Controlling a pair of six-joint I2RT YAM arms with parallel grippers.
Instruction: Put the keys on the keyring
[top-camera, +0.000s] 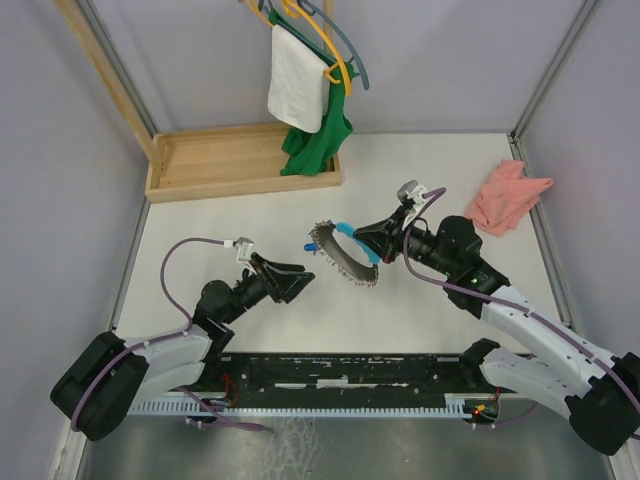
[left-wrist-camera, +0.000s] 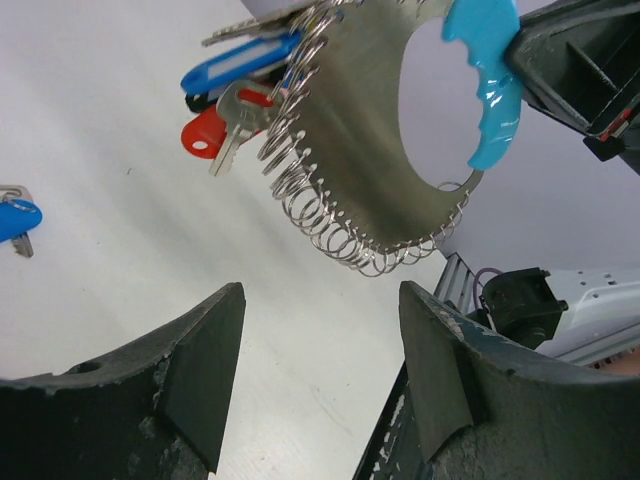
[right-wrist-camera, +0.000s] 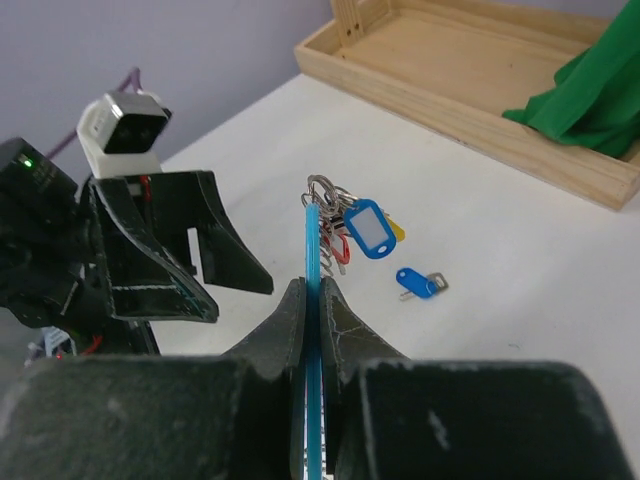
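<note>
The keyring (left-wrist-camera: 370, 150) is a curved metal plate edged with several wire rings and a blue handle (left-wrist-camera: 490, 90). My right gripper (right-wrist-camera: 314, 285) is shut on that handle and holds the plate (top-camera: 345, 258) on edge above the table. A red-headed key (left-wrist-camera: 212, 135) hangs from the rings beside a blue tag (right-wrist-camera: 370, 228). The blue-headed key (right-wrist-camera: 415, 283) lies loose on the table (top-camera: 308, 246), just left of the plate. My left gripper (left-wrist-camera: 320, 295) stands open and holds nothing, close below and left of the rings (top-camera: 293, 281).
A wooden tray (top-camera: 240, 160) sits at the back left with a green cloth (top-camera: 318, 140) draped into it and a white towel (top-camera: 298, 85) on hangers above. A pink cloth (top-camera: 508, 196) lies at the back right. A black rail (top-camera: 350, 370) runs along the near edge.
</note>
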